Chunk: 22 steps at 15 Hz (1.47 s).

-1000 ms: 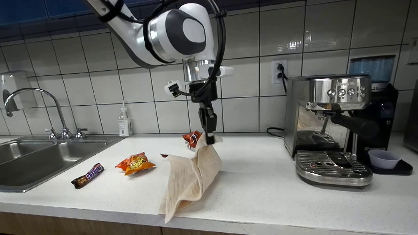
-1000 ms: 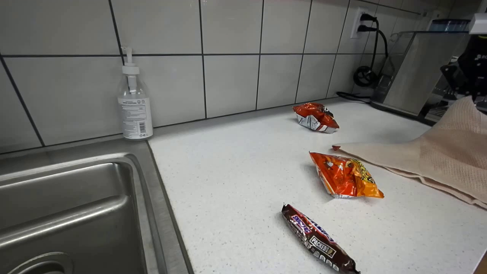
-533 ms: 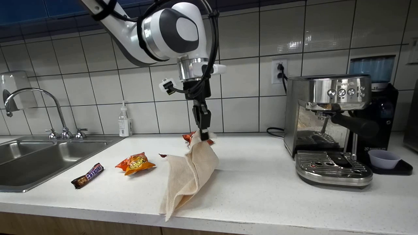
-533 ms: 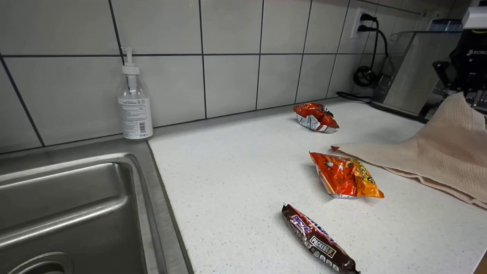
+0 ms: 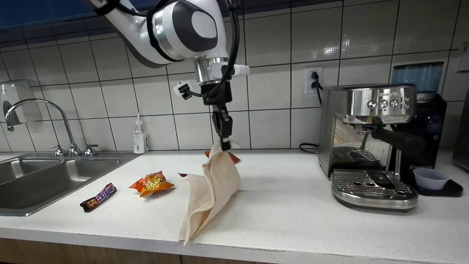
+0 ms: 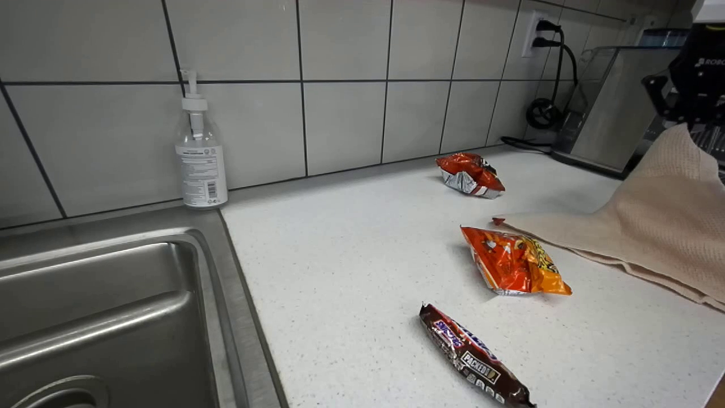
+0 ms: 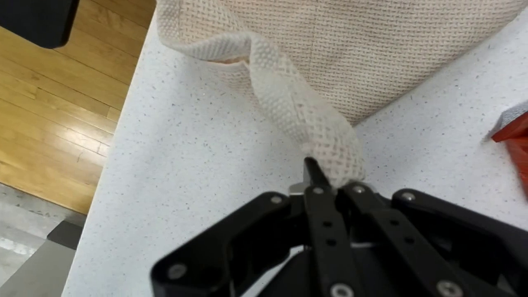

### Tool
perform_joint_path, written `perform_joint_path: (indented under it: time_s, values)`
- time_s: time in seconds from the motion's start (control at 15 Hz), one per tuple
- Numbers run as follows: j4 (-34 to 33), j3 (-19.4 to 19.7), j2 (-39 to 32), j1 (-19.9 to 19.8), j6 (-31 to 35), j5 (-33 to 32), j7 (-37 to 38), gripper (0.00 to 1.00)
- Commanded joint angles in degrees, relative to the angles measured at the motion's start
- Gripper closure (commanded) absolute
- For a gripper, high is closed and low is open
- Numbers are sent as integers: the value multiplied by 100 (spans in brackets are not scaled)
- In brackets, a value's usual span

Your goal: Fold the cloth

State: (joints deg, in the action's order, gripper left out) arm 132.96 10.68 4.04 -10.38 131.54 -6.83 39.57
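The beige cloth [image 5: 216,187] is lifted into a steep slope, its raised end pinched by my gripper [image 5: 224,144] above the counter. Its lower part rests on the white counter, and a front corner reaches the counter's front edge. In an exterior view the cloth [image 6: 668,221] spreads toward the right border, with a flat corner pointing at the snack packets. Seen from the wrist, the cloth [image 7: 392,53] narrows to a bunched strip that ends between the fingers. One dark fingertip [image 7: 314,169] shows beside this strip; the cloth hides the opposite tip.
A red packet [image 6: 470,175] lies behind the cloth, an orange packet [image 6: 515,262] and a chocolate bar [image 6: 476,357] toward the sink [image 6: 221,317]. A dark red scrap [image 6: 498,221] pokes out at the cloth's corner. The coffee machine [image 5: 370,110] stands at the right.
My gripper has shifted left and upward in an exterior view, drawing the cloth's held end along. The cloth's front corner has pulled up slightly, and the cloth covers the red packet differently there.
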Motion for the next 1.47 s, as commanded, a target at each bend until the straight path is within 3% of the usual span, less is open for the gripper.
perform_joint_path:
  time_s: [0.0, 1.4]
  values:
    - [-7, -117, 227, 4, -235, 81, -56, 99]
    - [175, -508, 116, 220, -150, -107, 300, 99]
